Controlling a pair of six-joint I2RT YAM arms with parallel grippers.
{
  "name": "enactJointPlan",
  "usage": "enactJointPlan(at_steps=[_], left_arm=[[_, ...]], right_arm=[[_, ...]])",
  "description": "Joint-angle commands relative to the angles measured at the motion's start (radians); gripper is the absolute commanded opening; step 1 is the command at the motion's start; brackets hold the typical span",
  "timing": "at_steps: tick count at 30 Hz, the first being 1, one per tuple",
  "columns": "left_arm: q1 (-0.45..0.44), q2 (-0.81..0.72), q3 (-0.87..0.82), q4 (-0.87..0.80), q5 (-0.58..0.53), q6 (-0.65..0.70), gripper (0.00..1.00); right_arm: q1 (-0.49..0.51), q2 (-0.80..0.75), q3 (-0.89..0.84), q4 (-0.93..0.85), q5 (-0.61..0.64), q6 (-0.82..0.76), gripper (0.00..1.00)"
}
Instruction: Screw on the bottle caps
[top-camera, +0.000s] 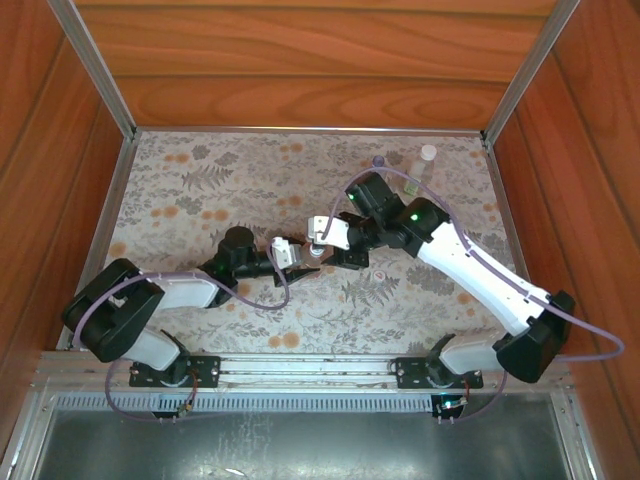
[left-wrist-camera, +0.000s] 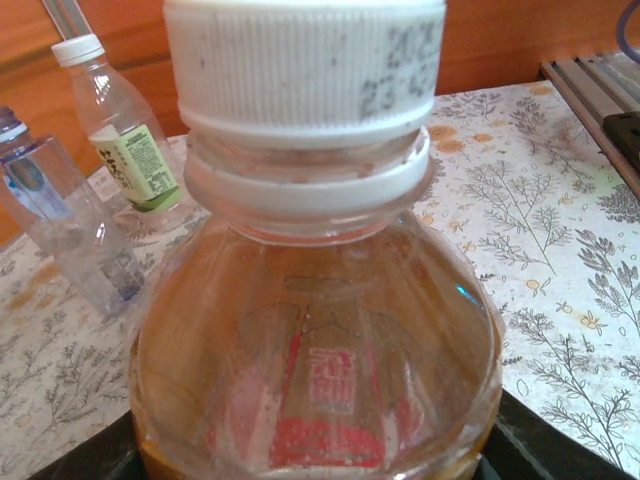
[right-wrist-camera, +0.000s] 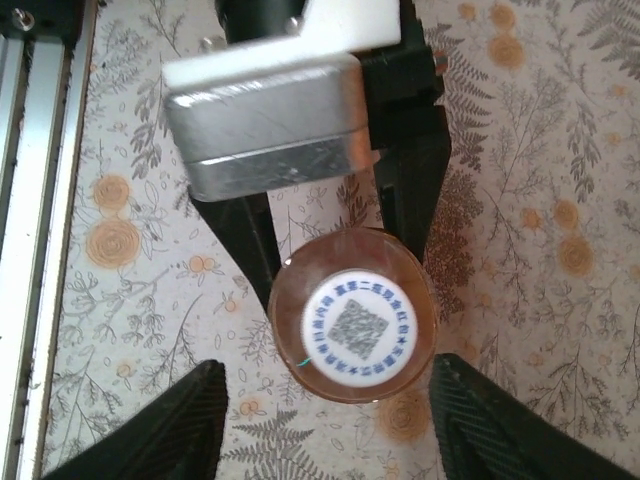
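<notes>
Cap (left-wrist-camera: 305, 65) sits on the neck of the amber bottle (left-wrist-camera: 320, 380) in the middle of the table (top-camera: 200, 190). My left gripper (right-wrist-camera: 345, 262) is clamped on the bottle's body, I judge so it cannot spin during twisting. My right gripper (right-wrist-camera: 328, 375) hangs over it, fingers spread wide either side, gripping nothing. I count three bottles and three caps: this pair, a capped green-label bottle (left-wrist-camera: 128, 140), and a capped bluish bottle (left-wrist-camera: 60, 230).
</notes>
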Motion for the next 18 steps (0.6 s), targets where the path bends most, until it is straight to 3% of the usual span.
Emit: enactJointPlan(at_steps=[1, 13, 18], left_arm=[[-0.007, -0.032, -0.011, -0.055, 0.002, 0.046, 0.56], [-0.007, -0.069, -0.024, -0.091, -0.006, 0.047, 0.56], [-0.008, -0.072, -0.022, -0.096, -0.033, 0.037, 0.56]], right_arm=[[0.013, 0.031, 0.043, -0.046, -0.001, -0.047, 0.51], [0.04, 0.081, 0.054, -0.013, -0.02, -0.011, 0.42], [0.04, 0.075, 0.042, 0.017, 0.003, 0.044, 0.22]])
